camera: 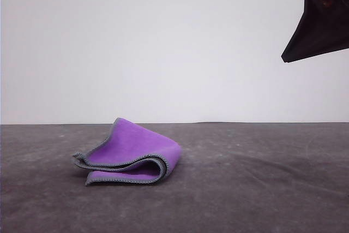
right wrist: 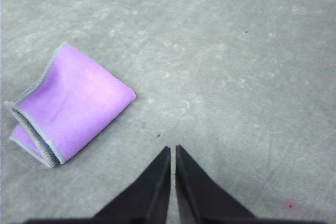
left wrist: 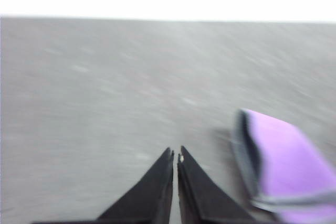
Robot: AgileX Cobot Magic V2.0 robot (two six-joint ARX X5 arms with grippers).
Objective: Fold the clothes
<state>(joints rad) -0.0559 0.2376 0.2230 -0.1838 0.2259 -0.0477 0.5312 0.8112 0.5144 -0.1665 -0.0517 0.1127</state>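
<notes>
While the cloth (camera: 131,154) lies folded, both jaws sit pressed together, empty.
Left gripper (left wrist: 175,156) is off to the left, apart from it; right gripper (right wrist: 172,150) is raised, apart.

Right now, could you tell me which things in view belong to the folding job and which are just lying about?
Part of the job:
- purple cloth, folded over, grey edging showing
- left gripper, shut, empty, apart from the cloth
- right gripper, shut, empty, raised above the table

Just there:
- grey table, which bears the cloth
- nothing else lies about
</notes>
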